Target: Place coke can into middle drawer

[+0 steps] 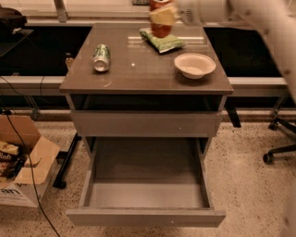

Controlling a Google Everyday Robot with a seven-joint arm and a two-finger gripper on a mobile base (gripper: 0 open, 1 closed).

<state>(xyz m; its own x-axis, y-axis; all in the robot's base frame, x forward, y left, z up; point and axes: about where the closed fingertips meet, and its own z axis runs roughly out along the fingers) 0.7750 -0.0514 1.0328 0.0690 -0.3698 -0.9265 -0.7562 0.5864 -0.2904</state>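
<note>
Reaching in from the upper right: white arm (208,10), forearm stretched almost level along the top edge of the view, its thick nearer segment blurred down the right side; end effector (162,15) at the far end, high over the back of the table (138,76), pale fingers clamped around the coke can (161,30); can upright, off the surface, red lower body showing under the fingers, just above the rear end of a green chip bag (163,42). Elsewhere on the table: white bowl (194,65) to the right, green-and-silver can (101,57) lying on its side to the left. Below, a closed grey drawer front (145,123); under it the middle drawer (145,195), pulled out wide, well apart from the held can.
</note>
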